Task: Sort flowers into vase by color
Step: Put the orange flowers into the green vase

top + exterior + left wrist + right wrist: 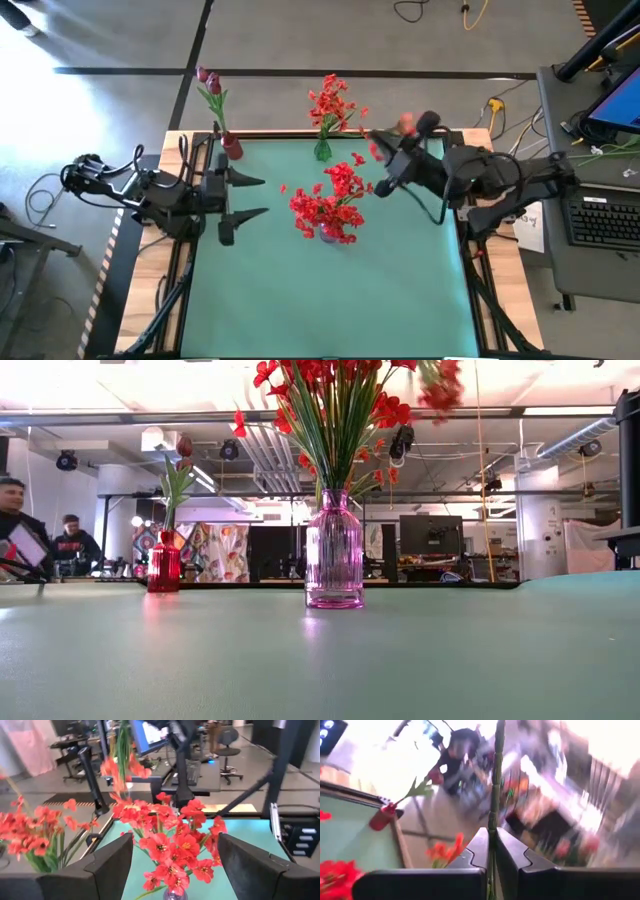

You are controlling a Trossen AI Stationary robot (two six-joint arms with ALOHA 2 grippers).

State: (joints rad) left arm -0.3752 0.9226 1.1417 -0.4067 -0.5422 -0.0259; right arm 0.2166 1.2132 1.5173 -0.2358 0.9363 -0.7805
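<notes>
A pink glass vase (330, 233) (334, 550) stands mid-table with a bunch of red flowers (330, 200) (172, 847) in it. At the far edge a green vase (322, 150) holds more red flowers (332, 100). At the far left a red vase (232, 148) (164, 566) holds dark magenta buds (207, 78). My right gripper (392, 165) (492, 832) hangs high, right of the pink vase, shut on a red flower (378, 150). My left gripper (250, 196) (175, 865) waits open, left of the pink vase. My right gripper pinches the flower's thin green stem (493, 817) between its two fingers, which lie across it. The stem runs on past the fingertips. The flower is lifted clear of the table and the vases, and its red blooms (405, 122) show blurred beside the gripper.
The green mat (330, 300) lies bare toward the near edge. A desk with a keyboard (605, 215) stands to the table's right. People sit behind the table at the low view's left (12, 520).
</notes>
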